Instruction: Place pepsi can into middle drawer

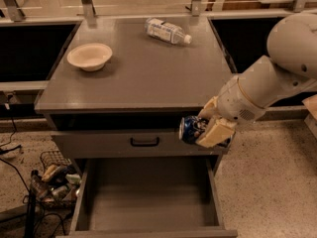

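Observation:
My gripper (205, 128) is shut on the blue pepsi can (190, 129), holding it on its side with a silver end facing left. The can hangs in front of the cabinet's right side, level with the grey drawer front with the black loop handle (144, 142). The wide grey middle drawer (148, 195) is pulled open below; its flat floor is bare. The can is above the drawer's right rear part. One cream finger (216, 133) shows over the can.
On the grey cabinet top (138, 73) lie a cream bowl (89, 56) at the left and a clear plastic water bottle (167, 31) at the back. A wire basket of clutter (53, 180) and cables sit on the floor at the left.

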`<state>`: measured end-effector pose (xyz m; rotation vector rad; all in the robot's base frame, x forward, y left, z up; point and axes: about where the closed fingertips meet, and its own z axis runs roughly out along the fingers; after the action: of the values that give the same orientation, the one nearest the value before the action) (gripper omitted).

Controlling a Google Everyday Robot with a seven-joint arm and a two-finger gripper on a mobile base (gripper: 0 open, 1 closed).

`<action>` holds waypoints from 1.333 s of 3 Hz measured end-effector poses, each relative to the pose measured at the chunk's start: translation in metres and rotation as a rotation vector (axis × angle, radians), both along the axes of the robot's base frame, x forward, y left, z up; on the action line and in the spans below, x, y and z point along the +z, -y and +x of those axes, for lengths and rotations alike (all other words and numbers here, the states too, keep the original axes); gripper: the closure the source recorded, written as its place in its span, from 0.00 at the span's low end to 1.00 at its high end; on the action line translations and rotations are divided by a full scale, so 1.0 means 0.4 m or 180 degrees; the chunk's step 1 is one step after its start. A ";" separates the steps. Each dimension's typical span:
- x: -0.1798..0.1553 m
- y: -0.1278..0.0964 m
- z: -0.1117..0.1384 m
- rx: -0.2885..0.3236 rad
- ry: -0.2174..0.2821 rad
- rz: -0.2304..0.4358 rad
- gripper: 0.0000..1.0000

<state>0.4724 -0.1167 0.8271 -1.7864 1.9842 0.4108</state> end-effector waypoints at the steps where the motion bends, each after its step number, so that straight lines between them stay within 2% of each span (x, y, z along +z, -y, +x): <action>1: -0.038 0.016 -0.041 0.0087 -0.0121 0.0023 1.00; 3: -0.067 -0.003 -0.035 0.0091 -0.0132 0.0093 1.00; 4: -0.126 -0.052 -0.030 0.0168 -0.0175 0.0240 1.00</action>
<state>0.4602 -0.0958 0.7766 -1.8017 1.9352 0.5498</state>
